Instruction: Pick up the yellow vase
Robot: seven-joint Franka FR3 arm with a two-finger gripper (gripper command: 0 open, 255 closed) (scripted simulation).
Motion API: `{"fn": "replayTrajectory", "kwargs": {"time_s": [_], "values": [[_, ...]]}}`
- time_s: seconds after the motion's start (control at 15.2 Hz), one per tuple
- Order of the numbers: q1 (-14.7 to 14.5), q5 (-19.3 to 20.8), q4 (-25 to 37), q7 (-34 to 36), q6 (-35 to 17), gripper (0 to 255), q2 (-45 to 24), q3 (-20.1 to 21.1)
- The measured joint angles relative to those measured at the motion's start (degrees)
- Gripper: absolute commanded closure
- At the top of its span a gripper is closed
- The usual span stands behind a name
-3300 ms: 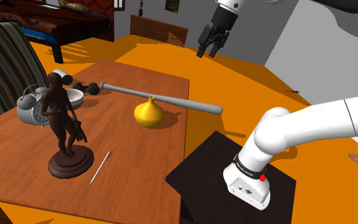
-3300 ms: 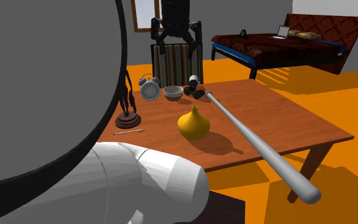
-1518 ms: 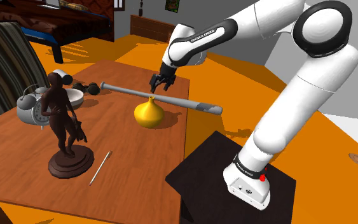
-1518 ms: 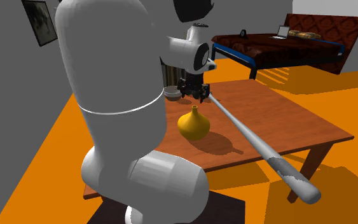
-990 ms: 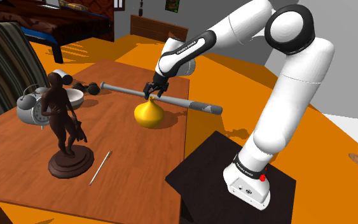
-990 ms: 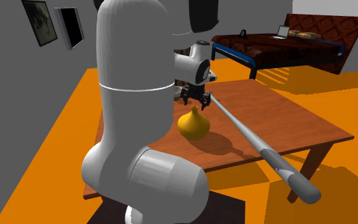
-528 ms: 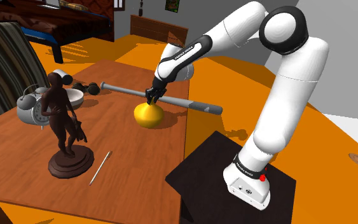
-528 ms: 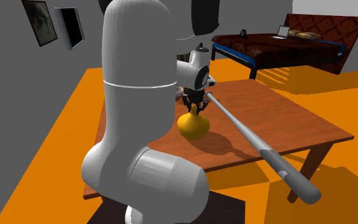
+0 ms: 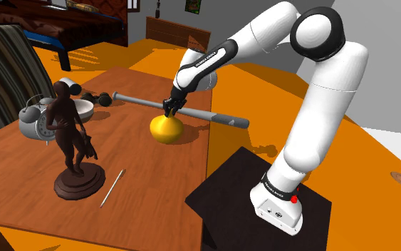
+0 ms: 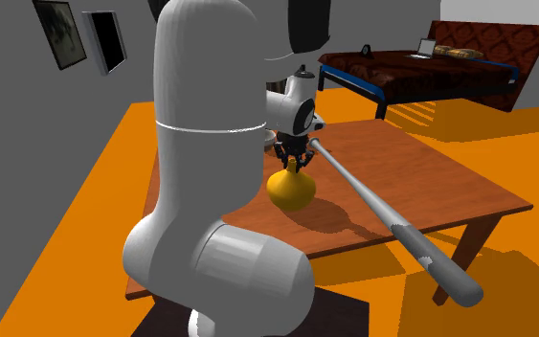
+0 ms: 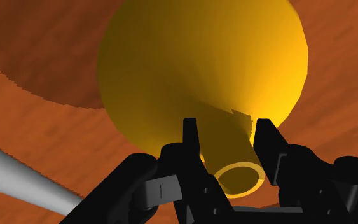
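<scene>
One table (image 9: pixel 149 164) carries one vase (image 9: pixel 166 128), one bat (image 9: pixel 220 118), one statue (image 9: pixel 72 142), one clock (image 9: pixel 33 123), one bowl (image 9: pixel 86 109) and one thin pen (image 9: pixel 112 187). One striped chair (image 9: pixel 3 64) stands beside it. Two pictures (image 10: pixel 61 31) (image 10: pixel 107 40) hang on a wall. One arm (image 9: pixel 320 107) bears one gripper (image 9: pixel 168 112) with two fingers (image 11: pixel 192 143).

A brown wooden table (image 9: pixel 142 164) fills the shoulder view's left half. On it: a yellow vase (image 9: pixel 167 128) centre, a grey bat (image 9: pixel 191 112) just above, a dark figurine (image 9: pixel 74 142), clock (image 9: pixel 38 125) and bowl (image 9: pixel 85 109) at left.
</scene>
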State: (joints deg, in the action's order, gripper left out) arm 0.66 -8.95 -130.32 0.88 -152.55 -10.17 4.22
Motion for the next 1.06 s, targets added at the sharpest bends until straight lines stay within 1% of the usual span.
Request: {"fn": "replayTrajectory", "kwargs": {"time_s": [1.06], "values": [[0.1,1.2,3.0,1.6,10.7,255,7.6,-0.4]]}}
